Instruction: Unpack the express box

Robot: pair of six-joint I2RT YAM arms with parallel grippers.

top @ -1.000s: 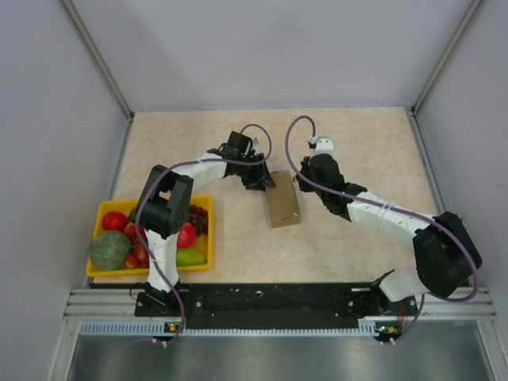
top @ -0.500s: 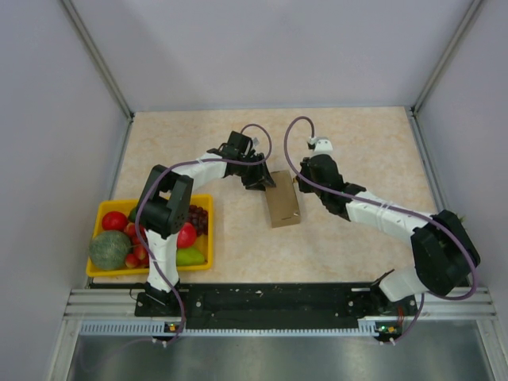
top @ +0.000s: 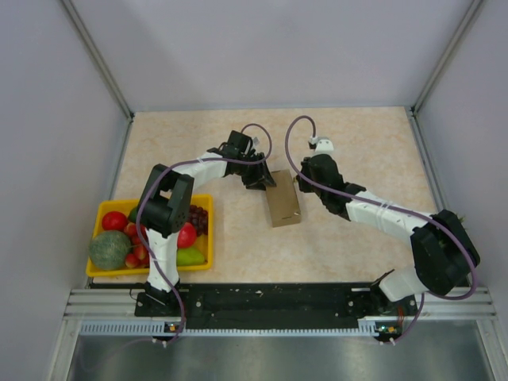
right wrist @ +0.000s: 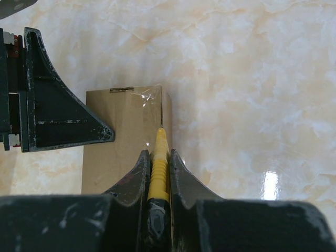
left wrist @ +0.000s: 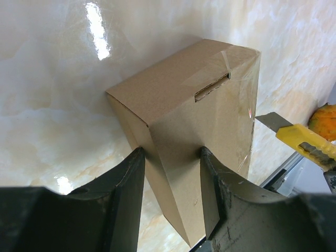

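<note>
The express box (top: 282,200), plain brown cardboard with clear tape, lies mid-table. My left gripper (top: 262,181) holds its far-left end. In the left wrist view the box (left wrist: 194,100) sits between my two fingers (left wrist: 128,178), which press on its sides, so the left gripper (left wrist: 170,153) is shut on it. My right gripper (top: 306,186) stands at the box's right edge, shut on a yellow utility knife (right wrist: 159,152). The blade tip touches the taped right edge of the box (right wrist: 121,147). The knife also shows in the left wrist view (left wrist: 307,143).
A yellow fruit tray (top: 151,269) with a melon, apples, grapes and other fruit sits at the near left, beside the left arm's base. Grey walls enclose the table on three sides. A black rail runs along the near edge.
</note>
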